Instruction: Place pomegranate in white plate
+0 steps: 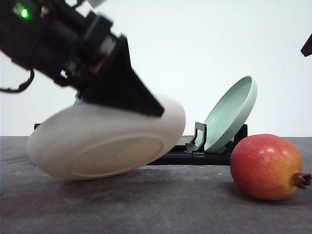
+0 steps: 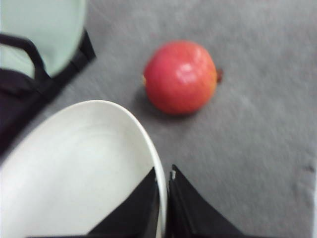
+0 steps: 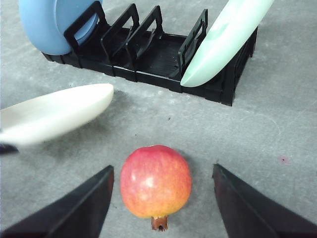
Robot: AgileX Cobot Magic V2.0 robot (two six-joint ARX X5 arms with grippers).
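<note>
Risk: shallow cream-white round plate (image 1: 105, 146), pinched tilted by left claw (image 2: 163, 181), slipping onto grey worktop (image 1: 156, 209); right claw (image 3: 161, 198) open, short of and above round red-orange pomegranate (image 3: 155, 181).

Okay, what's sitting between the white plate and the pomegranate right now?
Nothing: in the left wrist view, only bare grey table separates the white plate from the pomegranate. The right wrist view shows the same gap.

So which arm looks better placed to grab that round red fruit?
The right. Its open hand hovers short of and above the round red-orange pomegranate, while the left hand is busy, clamped on the cream-white round plate's rim.
</note>
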